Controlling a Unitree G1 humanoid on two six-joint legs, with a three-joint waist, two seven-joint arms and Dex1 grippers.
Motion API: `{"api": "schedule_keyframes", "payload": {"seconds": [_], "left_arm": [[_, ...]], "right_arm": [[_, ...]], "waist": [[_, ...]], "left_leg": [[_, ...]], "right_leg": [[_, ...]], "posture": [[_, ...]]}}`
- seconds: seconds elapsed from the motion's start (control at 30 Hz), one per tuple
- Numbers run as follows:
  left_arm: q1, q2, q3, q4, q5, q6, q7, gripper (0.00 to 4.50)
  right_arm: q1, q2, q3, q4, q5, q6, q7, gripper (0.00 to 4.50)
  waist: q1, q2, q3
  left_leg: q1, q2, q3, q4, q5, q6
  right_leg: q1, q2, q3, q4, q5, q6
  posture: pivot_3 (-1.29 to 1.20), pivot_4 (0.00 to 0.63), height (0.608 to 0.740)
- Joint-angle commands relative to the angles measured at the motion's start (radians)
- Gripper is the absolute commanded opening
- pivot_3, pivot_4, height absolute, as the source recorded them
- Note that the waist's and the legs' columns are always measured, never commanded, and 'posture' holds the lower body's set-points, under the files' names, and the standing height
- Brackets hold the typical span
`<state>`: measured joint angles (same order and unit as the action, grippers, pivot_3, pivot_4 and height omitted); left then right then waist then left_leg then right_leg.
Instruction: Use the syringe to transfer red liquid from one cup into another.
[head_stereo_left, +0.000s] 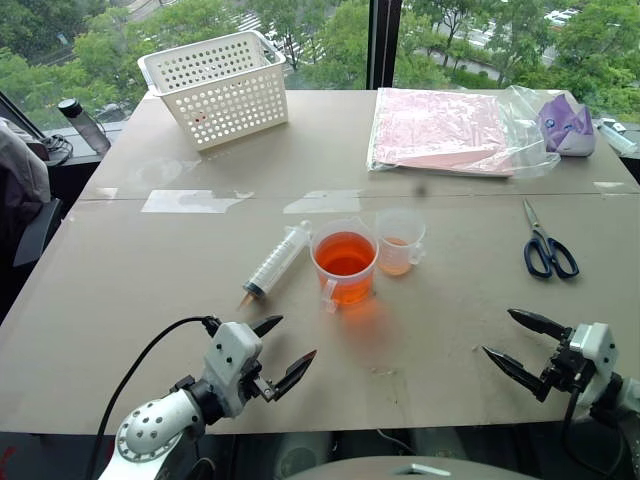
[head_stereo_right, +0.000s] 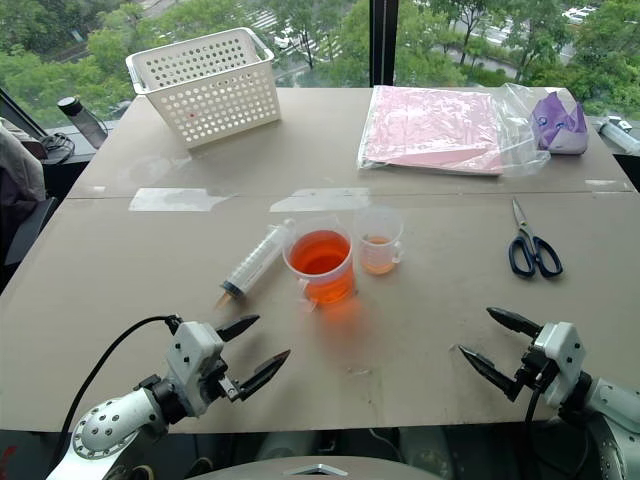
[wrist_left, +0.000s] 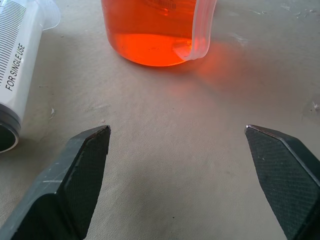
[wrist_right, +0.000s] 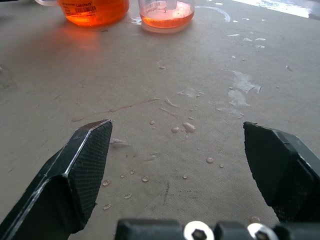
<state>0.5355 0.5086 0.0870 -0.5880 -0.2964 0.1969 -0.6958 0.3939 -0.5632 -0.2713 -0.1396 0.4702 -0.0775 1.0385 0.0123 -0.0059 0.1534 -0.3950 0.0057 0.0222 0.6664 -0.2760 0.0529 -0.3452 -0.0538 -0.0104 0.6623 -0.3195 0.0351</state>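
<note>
The clear syringe (head_stereo_left: 276, 261) lies flat on the table, its orange tip toward me and its plunger end beside the beakers. Just right of it stands the wide handled beaker (head_stereo_left: 344, 266), well filled with red liquid (head_stereo_left: 345, 258). The smaller cup (head_stereo_left: 399, 241) stands touching its right side with a little red liquid at its bottom. My left gripper (head_stereo_left: 290, 348) hovers open near the table's front edge, short of the syringe tip, holding nothing. My right gripper (head_stereo_left: 512, 342) is open and empty at the front right. The left wrist view shows the syringe barrel (wrist_left: 17, 55) and beaker base (wrist_left: 150, 35).
Blue-handled scissors (head_stereo_left: 547, 248) lie at the right. A white perforated basket (head_stereo_left: 217, 87) sits at the back left, a pink packet in clear plastic (head_stereo_left: 445, 130) at the back right beside a purple object (head_stereo_left: 567, 127). Droplets (wrist_right: 189, 127) dot the table ahead of my right gripper.
</note>
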Motion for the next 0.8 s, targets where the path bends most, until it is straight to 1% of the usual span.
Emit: {"api": "schedule_keyframes", "payload": {"seconds": [0.03,0.17,0.23,0.7,0.8], "left_arm": [[0.014,0.01,0.007,-0.01,-0.004,-0.024,-0.008,4.39],[0.022,0.014,0.015,-0.009,-0.017,-0.025,-0.016,4.39],[0.022,0.014,0.015,-0.008,-0.018,-0.027,-0.016,4.39],[0.016,0.019,0.011,-0.017,-0.019,-0.02,-0.008,4.39],[0.006,0.028,0.014,-0.03,-0.011,-0.015,-0.004,4.39]], "right_arm": [[0.003,0.002,-0.001,-0.016,0.01,-0.008,0.001,4.5],[0.007,0.002,0.0,-0.021,0.012,-0.006,0.002,4.5],[0.007,0.003,0.001,-0.022,0.012,-0.005,0.001,4.5],[0.008,0.004,0.005,-0.029,0.015,-0.001,0.001,4.5],[0.004,0.0,0.003,-0.047,0.039,0.017,0.005,4.5]], "waist": [[0.0,0.0,0.0],[0.0,0.0,0.0],[0.0,0.0,0.0],[0.0,0.0,0.0],[0.0,0.0,0.0]], "left_leg": [[0.0,0.0,0.0,0.0,0.0,0.0],[0.0,0.0,0.0,0.0,0.0,0.0],[0.0,0.0,0.0,0.0,0.0,0.0],[0.0,0.0,0.0,0.0,0.0,0.0],[0.0,0.0,0.0,0.0,0.0,0.0]], "right_leg": [[0.0,0.0,0.0,0.0,0.0,0.0],[0.0,0.0,0.0,0.0,0.0,0.0],[0.0,0.0,0.0,0.0,-0.001,-0.003],[0.0,0.0,0.0,0.0,-0.001,-0.002],[0.0,0.0,0.0,0.0,-0.001,-0.002]], "posture": [[0.0,0.15,0.74],[0.0,0.15,0.74],[0.0,0.15,0.74],[0.0,0.15,0.74],[0.0,0.15,0.74]]}}
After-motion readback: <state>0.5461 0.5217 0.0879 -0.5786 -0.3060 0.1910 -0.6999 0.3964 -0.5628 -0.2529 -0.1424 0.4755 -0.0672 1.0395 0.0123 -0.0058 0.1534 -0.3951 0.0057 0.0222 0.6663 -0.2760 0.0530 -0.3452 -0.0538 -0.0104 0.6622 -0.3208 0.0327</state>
